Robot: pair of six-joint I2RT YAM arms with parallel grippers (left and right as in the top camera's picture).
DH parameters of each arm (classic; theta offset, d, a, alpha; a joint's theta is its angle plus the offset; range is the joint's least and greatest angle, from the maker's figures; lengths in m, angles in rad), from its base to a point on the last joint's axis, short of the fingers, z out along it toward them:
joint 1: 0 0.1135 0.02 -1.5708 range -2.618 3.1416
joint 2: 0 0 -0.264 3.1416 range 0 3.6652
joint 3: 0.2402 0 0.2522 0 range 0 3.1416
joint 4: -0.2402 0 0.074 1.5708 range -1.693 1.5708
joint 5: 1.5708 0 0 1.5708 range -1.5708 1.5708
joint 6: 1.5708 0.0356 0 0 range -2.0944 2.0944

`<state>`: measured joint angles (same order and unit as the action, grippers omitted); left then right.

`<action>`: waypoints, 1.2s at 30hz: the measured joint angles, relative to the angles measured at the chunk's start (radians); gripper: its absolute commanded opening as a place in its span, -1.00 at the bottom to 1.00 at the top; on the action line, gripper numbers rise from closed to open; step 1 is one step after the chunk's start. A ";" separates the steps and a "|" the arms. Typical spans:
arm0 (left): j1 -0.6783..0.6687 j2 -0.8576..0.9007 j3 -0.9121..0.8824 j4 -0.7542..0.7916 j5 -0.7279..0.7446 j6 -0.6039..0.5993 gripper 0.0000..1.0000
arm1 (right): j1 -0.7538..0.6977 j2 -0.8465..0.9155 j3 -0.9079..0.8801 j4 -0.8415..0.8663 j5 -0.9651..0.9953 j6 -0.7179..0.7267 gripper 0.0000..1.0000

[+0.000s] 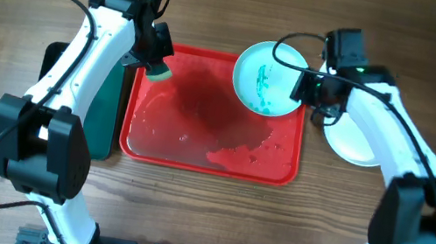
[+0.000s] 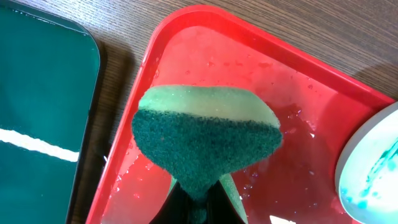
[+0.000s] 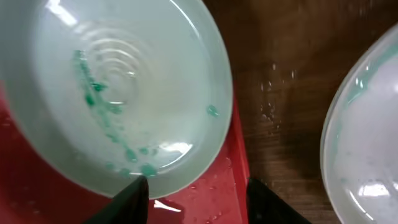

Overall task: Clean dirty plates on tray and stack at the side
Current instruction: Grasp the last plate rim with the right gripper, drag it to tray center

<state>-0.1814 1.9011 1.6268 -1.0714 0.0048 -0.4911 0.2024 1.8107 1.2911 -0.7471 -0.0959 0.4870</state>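
Along the near side of the table (image 1: 183, 223), the tray (image 1: 162, 135) lies flat with wet patches (image 2: 292, 115) over its floor; no plate stands on that half. Further back on the right, a second plate (image 1: 357, 150) rests on the bare table just beside the tray, partly under the right arm, with a faint teal trace at its rim in the right wrist view. Only two plates are in view. At the far edge, the dirty plate (image 1: 265, 77) sits over the tray's far right corner, with teal smears (image 1: 263, 92) across its centre and its edge reaching past the rim; whether it is level or propped cannot be told. Right gripper (image 3: 199, 194): fingers about half open and closing, grasping nothing, one tip just at the plate's edge. Left gripper (image 2: 194, 202): clenched on a green sponge (image 2: 205, 134) above the far left corner, well apart from the dirty plate, with the dark green tray (image 2: 37, 93) alongside. Risks, as judged: a pinch on a wet, shallow rim may slip and drop the plate onto the second plate; sponge pressure on an overhanging, unheld plate may tip it off the corner; both arms converging on one plate may collide; a poorly wiped plate may be stacked with smears remaining
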 measured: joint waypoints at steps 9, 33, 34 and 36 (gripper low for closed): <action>0.000 0.000 0.000 -0.002 0.000 0.000 -0.92 | 0.056 0.119 0.000 0.027 0.000 0.029 -0.52; 0.000 0.000 0.000 -0.003 0.000 0.000 -0.92 | 0.242 0.121 0.010 -0.072 -0.029 -0.005 -0.44; 0.000 0.000 0.000 -0.003 0.000 0.000 -0.92 | 0.218 0.091 0.010 -0.064 -0.011 -0.008 -0.38; 0.000 0.000 0.000 -0.003 0.000 0.000 -0.92 | 0.152 0.042 0.020 -0.044 0.028 -0.013 -0.32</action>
<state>-0.1814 1.9011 1.6268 -1.0740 0.0048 -0.4915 0.3542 1.8526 1.3109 -0.7910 -0.0677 0.4736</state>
